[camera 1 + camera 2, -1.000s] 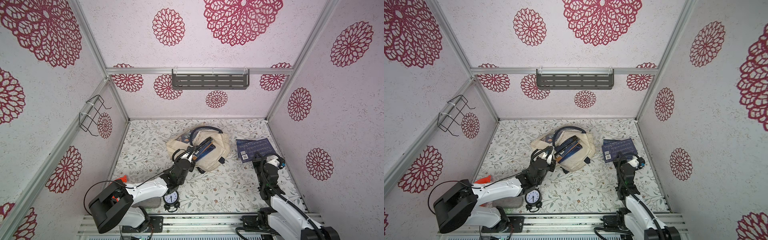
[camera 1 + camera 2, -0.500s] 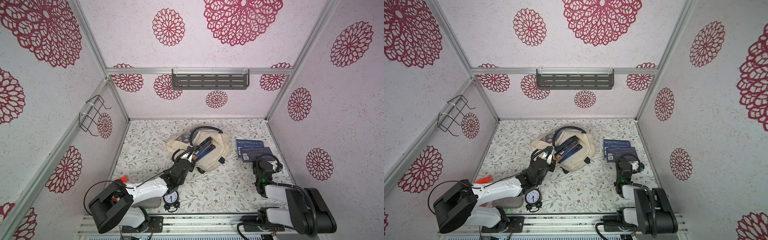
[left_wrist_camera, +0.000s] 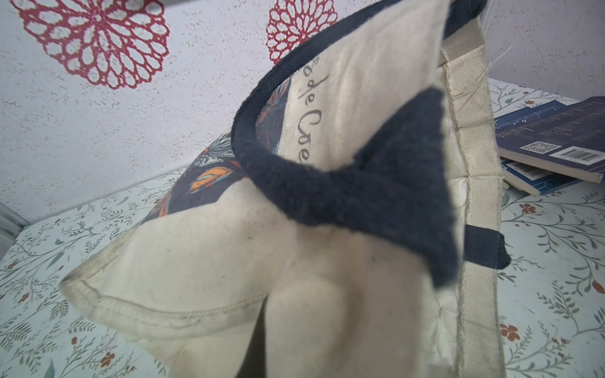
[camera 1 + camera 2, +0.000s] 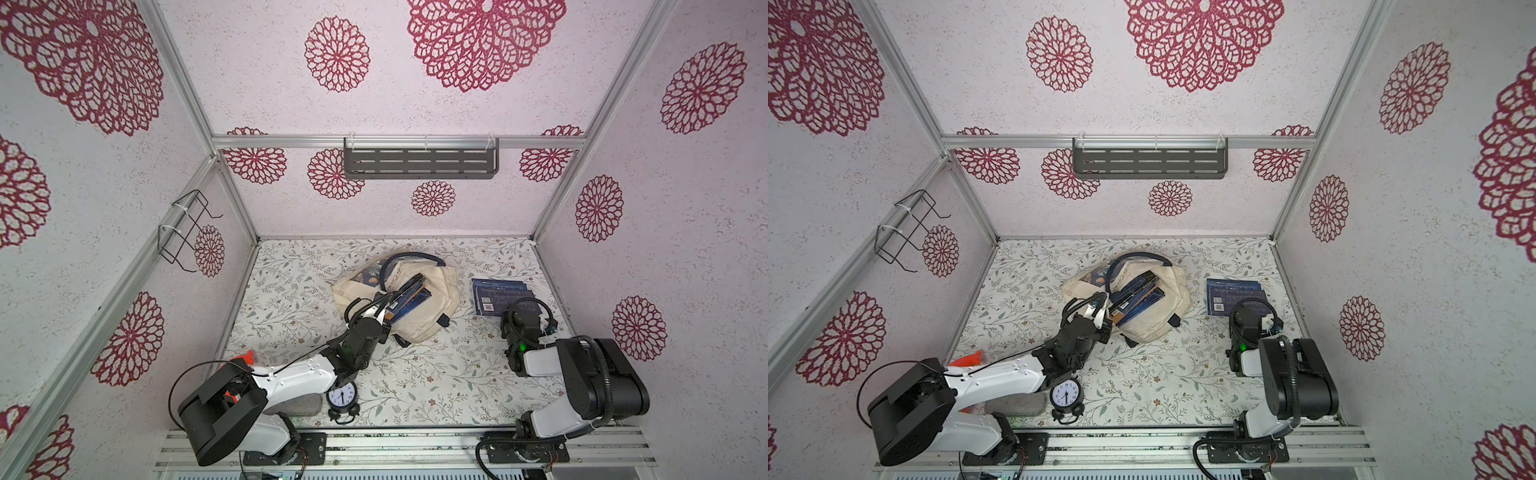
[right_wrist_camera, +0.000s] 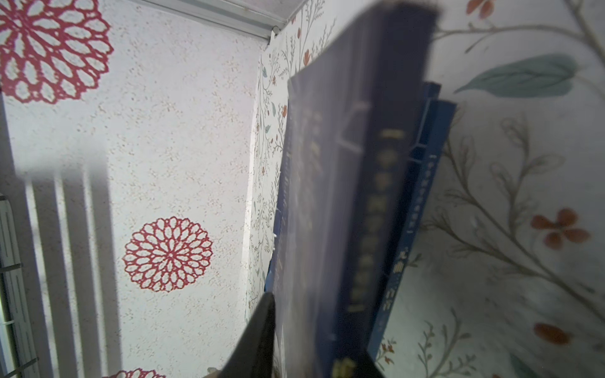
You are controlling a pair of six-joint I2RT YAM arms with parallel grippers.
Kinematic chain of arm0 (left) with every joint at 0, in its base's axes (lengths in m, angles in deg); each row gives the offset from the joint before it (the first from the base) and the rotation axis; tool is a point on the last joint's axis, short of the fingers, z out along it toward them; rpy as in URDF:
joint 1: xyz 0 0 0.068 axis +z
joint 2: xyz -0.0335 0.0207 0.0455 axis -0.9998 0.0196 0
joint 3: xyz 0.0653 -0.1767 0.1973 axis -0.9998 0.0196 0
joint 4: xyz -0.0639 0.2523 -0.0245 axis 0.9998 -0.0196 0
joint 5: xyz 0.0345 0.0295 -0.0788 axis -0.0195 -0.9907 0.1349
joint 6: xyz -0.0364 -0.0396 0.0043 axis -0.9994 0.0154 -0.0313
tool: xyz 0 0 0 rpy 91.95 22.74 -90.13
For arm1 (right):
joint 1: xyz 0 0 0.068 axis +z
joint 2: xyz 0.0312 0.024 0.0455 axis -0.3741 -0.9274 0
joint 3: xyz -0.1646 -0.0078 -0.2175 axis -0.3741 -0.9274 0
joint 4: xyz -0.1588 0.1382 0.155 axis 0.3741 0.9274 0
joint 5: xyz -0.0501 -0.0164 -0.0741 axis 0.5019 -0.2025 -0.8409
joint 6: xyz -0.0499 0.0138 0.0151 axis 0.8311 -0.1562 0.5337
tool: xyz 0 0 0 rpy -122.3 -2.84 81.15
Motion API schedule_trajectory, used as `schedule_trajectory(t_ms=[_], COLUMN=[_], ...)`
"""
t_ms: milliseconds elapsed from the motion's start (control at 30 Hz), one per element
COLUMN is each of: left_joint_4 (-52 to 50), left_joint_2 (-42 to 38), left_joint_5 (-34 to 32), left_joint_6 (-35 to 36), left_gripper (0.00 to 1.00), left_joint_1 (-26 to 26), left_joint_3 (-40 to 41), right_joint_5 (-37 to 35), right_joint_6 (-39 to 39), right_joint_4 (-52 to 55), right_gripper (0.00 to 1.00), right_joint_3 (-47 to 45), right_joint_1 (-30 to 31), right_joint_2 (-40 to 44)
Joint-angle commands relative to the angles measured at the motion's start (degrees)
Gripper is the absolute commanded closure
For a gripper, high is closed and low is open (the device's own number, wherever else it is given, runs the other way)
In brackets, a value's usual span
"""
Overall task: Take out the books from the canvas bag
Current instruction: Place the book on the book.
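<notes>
The floppy cream canvas bag with navy strap handles [image 4: 432, 316] lies slumped near the middle of the floral-printed bench [image 4: 436, 374]. Several thin dark navy books [image 4: 409, 297] stick out of its mouth at a slant. A flat stack of similar navy books with white barcodes [image 4: 496, 295] lies well apart from the bag, on the right side. Expect each book to be light, stiff along its face and flexible across it, and its smooth cover may slide in a shallow pinch. Take hold of an exposed corner or short edge that clears the canvas, gripping across the thickness. The canvas bag is soft and will probably drag along with a book unless you keep it anchored. The left end effector [image 4: 379, 303] is pressed together at the near edge of the bag's mouth, and the left wrist view shows canvas and a navy handle [image 3: 376, 196] bunched right in front of it, so judge it to be pinching the fabric. The right end effector [image 4: 524, 309] sits over the near end of the stack; you cannot tell whether it is spread or gripping a cover. The room is a pale walled enclosure with red rosette patterns. It has a grey slotted shelf [image 4: 419, 163] on the back wall, a black wire rack [image 4: 183, 232] on the left wall, and a black alarm clock [image 4: 342, 399] beside the left arm.
</notes>
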Motion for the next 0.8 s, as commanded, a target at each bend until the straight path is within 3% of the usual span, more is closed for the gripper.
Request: schedule_trajectory(t_ms=[0,300,767], left_joint_4=[1.62,1.18,0.76], left_joint_2=[0.70,1.02,0.35], left_joint_5=[0.98,1.45,1.54], left_joint_6=[0.62,0.43,0.43], left_gripper=[1.00,1.00,1.00], left_joint_1=[-0.76,-0.78,-0.78], left_joint_3=[-1.66,-2.01,-1.95], right_joint_5=[3.23,0.80,7.72], right_joint_6=[1.19,5.12,6.68], right_joint_4=[5.46,20.27,20.24], right_gripper=[0.63,0.33,0.30], right_joint_3=[2.07,2.43,10.06], right_joint_1=[-0.35,-0.51,-1.58], right_joint_2=[2.73,12.30,3.25])
